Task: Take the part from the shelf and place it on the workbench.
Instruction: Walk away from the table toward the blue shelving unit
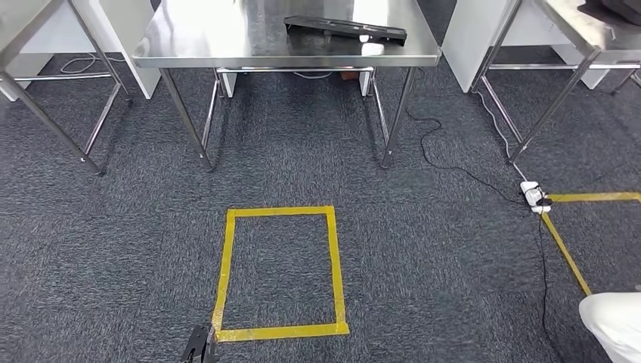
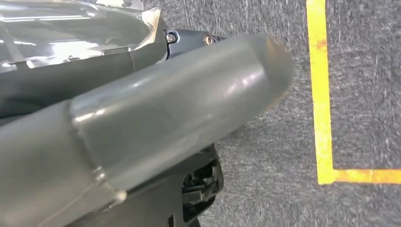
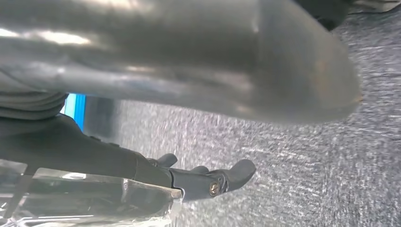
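The left hand (image 2: 156, 118) is hanging over grey carpet (image 2: 364, 71) beside yellow tape (image 2: 321, 94), its thumb blurring most of the frame; spread or closed, I cannot tell. The right hand (image 3: 208, 182) is likewise unclear, dark fingers partly showing. The black part (image 1: 345, 29) is lying on the steel workbench (image 1: 227, 38), well ahead.

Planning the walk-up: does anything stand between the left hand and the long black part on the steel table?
Nothing visible does. Between the left hand and the long black part on the steel table lies only grey carpet with flat yellow tape.
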Motion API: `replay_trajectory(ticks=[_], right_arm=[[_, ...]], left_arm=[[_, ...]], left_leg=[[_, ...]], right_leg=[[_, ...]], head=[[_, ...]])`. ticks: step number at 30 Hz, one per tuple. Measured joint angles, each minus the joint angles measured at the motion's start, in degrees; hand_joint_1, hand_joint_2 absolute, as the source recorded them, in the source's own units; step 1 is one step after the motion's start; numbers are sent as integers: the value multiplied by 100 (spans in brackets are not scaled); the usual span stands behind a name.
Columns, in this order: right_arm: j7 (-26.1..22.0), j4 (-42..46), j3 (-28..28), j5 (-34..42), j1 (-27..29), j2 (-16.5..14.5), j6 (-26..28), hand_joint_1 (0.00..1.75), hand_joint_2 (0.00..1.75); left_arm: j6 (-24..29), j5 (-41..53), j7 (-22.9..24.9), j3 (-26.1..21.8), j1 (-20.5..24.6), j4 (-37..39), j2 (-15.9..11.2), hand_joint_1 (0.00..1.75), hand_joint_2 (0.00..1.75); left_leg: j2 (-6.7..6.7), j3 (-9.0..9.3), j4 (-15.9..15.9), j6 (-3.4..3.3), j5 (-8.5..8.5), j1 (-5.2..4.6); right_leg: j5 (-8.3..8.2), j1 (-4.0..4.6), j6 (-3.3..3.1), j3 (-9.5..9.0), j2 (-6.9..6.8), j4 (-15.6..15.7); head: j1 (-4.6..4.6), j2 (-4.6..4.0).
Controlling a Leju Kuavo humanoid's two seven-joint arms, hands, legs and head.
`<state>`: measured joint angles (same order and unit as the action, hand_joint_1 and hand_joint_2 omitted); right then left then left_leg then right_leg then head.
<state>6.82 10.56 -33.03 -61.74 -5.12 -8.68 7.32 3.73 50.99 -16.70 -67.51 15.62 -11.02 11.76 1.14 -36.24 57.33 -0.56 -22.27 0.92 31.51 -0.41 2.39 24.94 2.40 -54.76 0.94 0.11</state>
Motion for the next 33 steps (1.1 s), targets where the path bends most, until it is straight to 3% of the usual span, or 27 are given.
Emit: replay_trajectory(ticks=[2,3,5,7,8,9,11,13,14,16,18,19,21,23,24,25,27,28,30,32,33], right_arm=[[16,-1,0,-4,-2,3,-30,0,0],[19,-1,-1,-4,-11,4,-47,0,0],[19,-1,-2,-2,-16,3,-67,0,0],[19,-1,-2,-1,1,3,-75,0,0],[19,-1,-2,0,5,3,-78,0,0],[19,-1,-2,0,6,4,-79,0,0],[20,-1,-2,4,-5,3,-79,0,0],[24,-1,-2,12,-15,0,-78,0,0],[28,-1,-2,14,-17,-1,-77,0,0],[34,-1,-3,16,-19,-7,-72,0,0],[29,-1,-6,17,-20,-11,-68,0,0],[24,-1,-9,15,-17,-12,-67,0,0],[14,-2,-18,6,3,-13,-69,0,0],[11,-3,-27,-13,26,-12,-90,0,0],[10,-4,-30,-31,30,-11,-110,0,0],[10,-4,-32,-54,28,-9,-140,0,0],[7,-4,-33,-104,13,0,-202,0,0],[5,-4,-32,-122,5,4,-228,0,0],[2,-7,-32,-141,-13,8,-258,0,0],[2,-7,-33,-147,-29,9,-269,0,0],[2,-6,-33,-149,-36,10,-271,0,0]], left_arm=[[5,1,16,0,-10,0,0,0,0],[14,4,26,-1,-20,0,-1,0,0],[32,9,38,0,-36,0,-4,0,0],[38,11,43,0,-51,0,-6,0,0],[38,11,44,0,-63,0,-7,0,0],[40,16,48,0,-74,0,-8,0,0],[52,40,57,1,-80,0,-10,0,0],[81,77,67,3,-64,-1,-14,0,0],[102,96,74,4,-59,-1,-16,0,0],[152,142,98,7,-60,0,-20,0,0],[186,164,117,9,-70,0,-20,0,0],[192,166,119,9,-75,0,-17,0,0],[189,164,145,8,-96,0,-16,0,0],[161,181,244,9,-147,0,-17,0,0],[137,215,327,13,-184,0,-18,0,0],[107,273,415,25,-223,1,-16,0,0],[43,435,567,92,-286,1,-8,0,0],[18,501,610,135,-303,1,-3,0,0],[-4,572,646,198,-332,0,1,0,0],[-8,592,651,235,-376,1,1,0,0],[-9,595,652,252,-398,2,0,0,0]], left_leg=[[56,-36,-10,78,33,18],[49,-91,72,106,-63,24],[-9,-283,541,133,-483,25],[-44,-515,1297,172,-904,27],[-59,-554,1532,185,-972,28],[-82,-489,1574,194,-938,30],[-241,-8,913,178,-659,30],[-460,430,226,110,-493,-14],[-515,509,76,66,-495,-39],[-429,482,36,-18,-488,-60],[-309,449,-12,-106,-442,-33],[-251,431,-32,-151,-411,-13],[-132,378,-37,-201,-366,0],[-2,338,-33,-202,-334,3],[63,328,-31,-190,-322,8],[130,325,-29,-173,-311,17],[272,315,-14,-118,-288,36],[343,295,-3,-77,-276,38],[456,247,-5,17,-240,41],[530,213,-37,100,-194,67],[499,190,-23,127,-201,75]], right_leg=[[-68,-19,-108,57,-94,27],[-116,-31,-177,86,-145,44],[-189,-38,-274,144,-251,60],[-223,-15,-310,205,-372,45],[-231,-6,-314,227,-433,32],[-236,1,-313,247,-496,13],[-225,10,-297,244,-598,-37],[-203,46,-253,261,-688,-91],[-194,64,-228,265,-731,-109],[-187,85,-174,248,-819,-120],[-92,69,-119,322,-677,-259],[27,55,-108,435,-535,-480],[347,19,-112,795,-297,-1221],[536,-10,-81,1111,-263,-1859],[501,-28,-36,1139,-261,-1901],[379,-50,24,1060,-252,-1718],[16,-108,142,669,-98,-864],[-112,-128,153,513,-6,-499],[-193,-122,92,402,98,-195],[-232,-101,-10,402,6,-201],[-258,-105,-57,399,-43,-195]], head=[[-8,0],[10,0],[57,0],[86,0],[87,0],[88,0],[93,0],[100,0],[102,0],[95,0],[94,0],[88,0],[72,0],[69,0],[68,0],[67,0],[59,0],[53,0],[42,0],[42,0],[43,0]])
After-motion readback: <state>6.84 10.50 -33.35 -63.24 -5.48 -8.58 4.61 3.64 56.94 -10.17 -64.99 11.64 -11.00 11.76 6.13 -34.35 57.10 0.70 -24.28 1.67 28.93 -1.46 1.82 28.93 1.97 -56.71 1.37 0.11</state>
